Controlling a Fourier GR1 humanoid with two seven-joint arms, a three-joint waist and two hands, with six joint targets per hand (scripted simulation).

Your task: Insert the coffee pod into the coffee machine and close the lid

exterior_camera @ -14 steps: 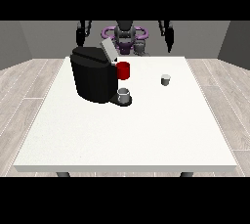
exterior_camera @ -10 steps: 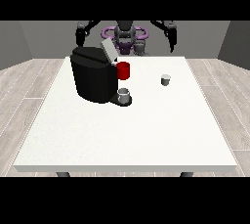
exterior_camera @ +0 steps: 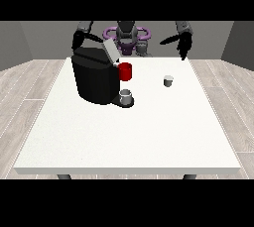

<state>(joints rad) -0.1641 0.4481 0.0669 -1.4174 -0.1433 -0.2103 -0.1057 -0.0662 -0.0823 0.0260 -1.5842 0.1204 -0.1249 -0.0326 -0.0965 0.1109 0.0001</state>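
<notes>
Black coffee machine (exterior_camera: 95,78) at table's left-rear, grey lid (exterior_camera: 110,51) tilted open | small grey coffee pod (exterior_camera: 168,81) upright on table, well apart to its right

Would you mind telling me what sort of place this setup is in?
Probably a plain test room: a large white table on a wood-plank floor, grey walls, and a black coffee machine.

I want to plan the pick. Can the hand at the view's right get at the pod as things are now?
Probably yes. The hand at the view's right hangs above the table's far edge, and the pod stands alone on the table nearer the camera. Nothing lies between them; the coffee machine is well aside.
</notes>
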